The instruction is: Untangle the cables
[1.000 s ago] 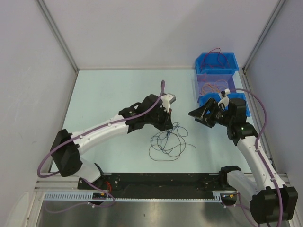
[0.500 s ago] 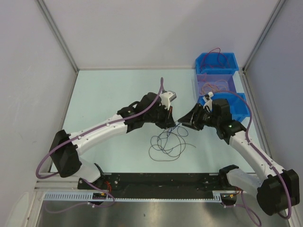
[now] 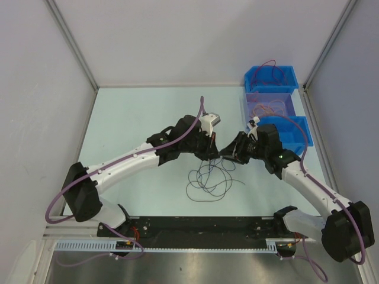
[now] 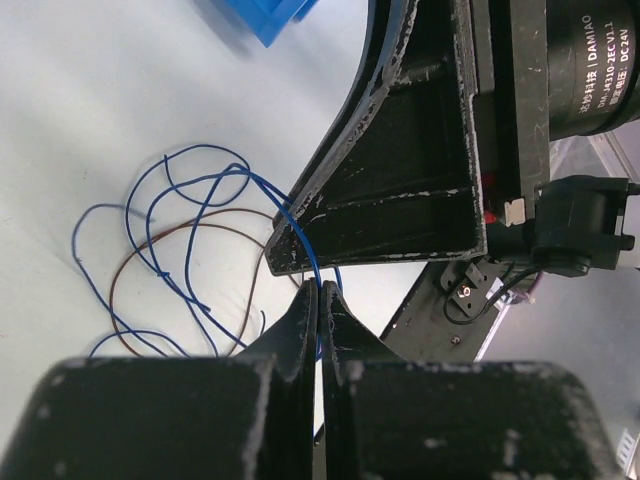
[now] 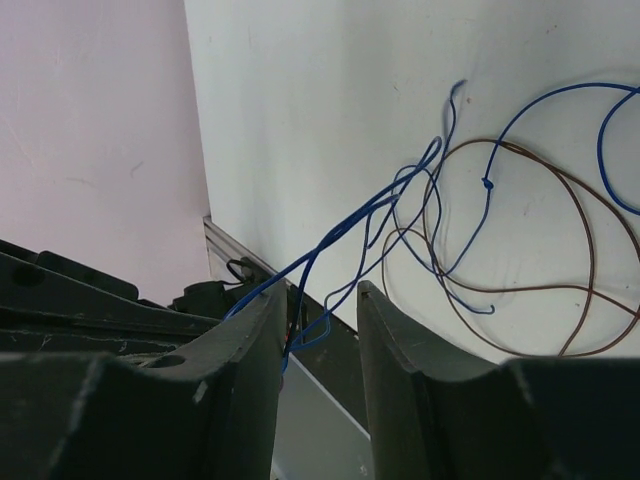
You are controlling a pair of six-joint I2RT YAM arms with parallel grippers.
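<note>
White lettering on a motor housing (image 4: 588,60) beside the left wrist camera read "DAMIAO" and "DC: 24V". The left gripper (image 4: 319,297) had its fingers pressed together on a blue cable (image 4: 284,207). The right gripper (image 5: 318,305), fingers spread, straddled blue strands. The cables (image 3: 208,176) lay looped on the table (image 3: 130,112) between the arms, with blue bins (image 3: 270,80) at the far right.

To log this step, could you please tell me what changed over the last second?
The right gripper swung left from the blue bins to the left gripper, its open jaws now straddling the raised blue cable. The left gripper stayed shut on that cable; the loops on the table barely shifted.
</note>
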